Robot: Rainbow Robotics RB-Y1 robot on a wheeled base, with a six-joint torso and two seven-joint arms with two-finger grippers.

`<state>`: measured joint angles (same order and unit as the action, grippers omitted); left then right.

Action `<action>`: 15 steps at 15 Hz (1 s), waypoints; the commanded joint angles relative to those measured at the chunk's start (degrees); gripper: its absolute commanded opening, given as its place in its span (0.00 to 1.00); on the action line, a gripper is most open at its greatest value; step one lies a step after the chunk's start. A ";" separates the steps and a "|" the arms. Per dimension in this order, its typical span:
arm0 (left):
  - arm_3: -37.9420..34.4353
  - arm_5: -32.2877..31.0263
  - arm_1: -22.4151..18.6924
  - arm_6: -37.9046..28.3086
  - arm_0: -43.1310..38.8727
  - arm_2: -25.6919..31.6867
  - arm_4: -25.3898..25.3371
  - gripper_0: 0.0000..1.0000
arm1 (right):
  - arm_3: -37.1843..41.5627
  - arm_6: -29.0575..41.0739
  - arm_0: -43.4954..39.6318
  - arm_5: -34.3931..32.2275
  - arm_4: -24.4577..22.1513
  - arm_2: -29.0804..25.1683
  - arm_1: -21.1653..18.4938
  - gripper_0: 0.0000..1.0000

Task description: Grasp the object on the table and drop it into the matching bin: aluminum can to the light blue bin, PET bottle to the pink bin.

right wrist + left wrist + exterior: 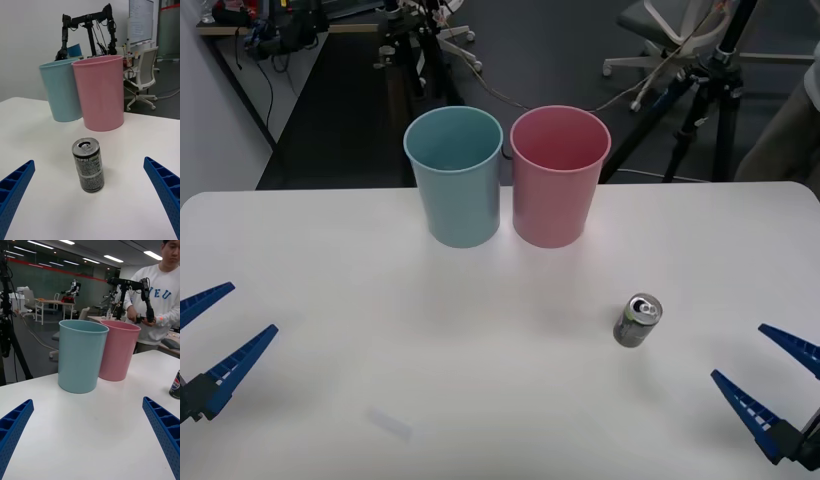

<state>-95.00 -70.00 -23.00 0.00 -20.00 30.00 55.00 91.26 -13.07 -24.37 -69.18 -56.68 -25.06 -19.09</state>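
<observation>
Reaching for the can [638, 320] is the step in hand, and the right tool [770, 385] is the one placed for it: it is moving at the near right of the desk [300, 260], fingers spread wide, with the can standing upright a little to its left and farther out. In the right wrist view the can [89, 165] sits between the two open fingers but well ahead of them, about midway from one finger [15, 189] to the other, so a sideways correction before closing is likely not needed.

A good grasp would probably come in low and level, fingers passing either side of the can's body rather than its top, since a thin empty can may tip if one finger touches first. Closing gently should avoid denting or squirting it out.

The blue bin [455, 175] stands at the far middle of the desk, just left of the pink bin [560, 175], the two nearly touching. As the can belongs in the blue one, the carry must clear the pink rim first, so a high lift looks wise.

The left tool [215, 335] rests open at the near left, apart from everything.
</observation>
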 commanded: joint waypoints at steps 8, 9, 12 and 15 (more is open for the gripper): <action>0.00 0.00 0.00 0.00 0.00 0.00 0.00 1.00 | -10.92 -16.90 4.33 3.44 1.14 7.22 0.02 1.00; 0.00 0.00 0.00 0.00 0.00 0.00 0.00 1.00 | -11.28 -17.17 4.68 3.88 1.14 8.10 0.02 1.00; 0.00 0.00 0.00 0.00 0.00 0.00 0.00 1.00 | -11.19 -18.40 5.47 6.87 1.22 10.48 0.02 1.00; 0.00 0.00 0.00 0.00 0.00 0.00 0.00 1.00 | -11.28 -19.45 6.44 10.12 1.14 12.76 0.02 1.00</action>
<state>-95.00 -70.00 -23.00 0.00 -20.00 30.00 55.00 80.04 -32.31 -18.14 -59.74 -55.53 -12.78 -19.08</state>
